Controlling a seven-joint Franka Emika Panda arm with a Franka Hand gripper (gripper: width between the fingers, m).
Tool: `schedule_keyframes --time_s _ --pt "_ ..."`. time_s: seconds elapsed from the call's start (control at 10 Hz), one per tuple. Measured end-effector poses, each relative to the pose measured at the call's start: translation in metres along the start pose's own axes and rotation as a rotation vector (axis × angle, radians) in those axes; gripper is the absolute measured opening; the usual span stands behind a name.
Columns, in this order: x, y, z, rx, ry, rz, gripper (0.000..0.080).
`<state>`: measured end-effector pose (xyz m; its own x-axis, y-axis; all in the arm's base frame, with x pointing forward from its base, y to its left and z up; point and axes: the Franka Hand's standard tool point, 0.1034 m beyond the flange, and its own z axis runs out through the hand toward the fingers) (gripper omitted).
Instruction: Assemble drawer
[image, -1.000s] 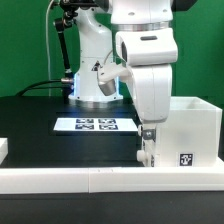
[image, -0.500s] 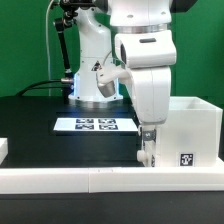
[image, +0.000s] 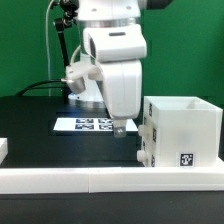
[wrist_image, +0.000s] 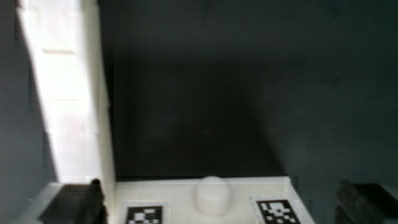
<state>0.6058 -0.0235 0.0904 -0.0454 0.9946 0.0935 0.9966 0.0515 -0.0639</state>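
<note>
at the exterior view's far left a small white block (image: 3, 148) is sitting at the edge of the black matte counter (image: 40, 125). a low white rail (image: 70, 178) is running along the counter's front edge, probably as a stop for the parts. further right the flat white marker board (image: 88, 124) is lying behind the white robot arm's gripper (image: 121, 130), which is hanging just above the counter with its fingers spread and nothing between them. immediately right of the gripper, close but not touching, the white box-shaped drawer body with black tags (image: 182, 132) is standing upright against the rail. in the wrist view the drawer's knob (wrist_image: 212, 189) is showing between the fingertips (wrist_image: 71, 199), seemingly lined up for a push or regrasp.
</note>
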Motion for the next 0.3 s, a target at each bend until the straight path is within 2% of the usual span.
schedule_keyframes --time_s 0.1,0.2,0.3 --pt "-0.004 -0.007 -0.007 -0.029 -0.005 0.016 0.0649" --pt "-0.006 -0.021 -0.01 -0.035 -0.011 0.024 0.0649" --pt "-0.005 -0.02 -0.007 -0.03 -0.01 0.022 0.0649"
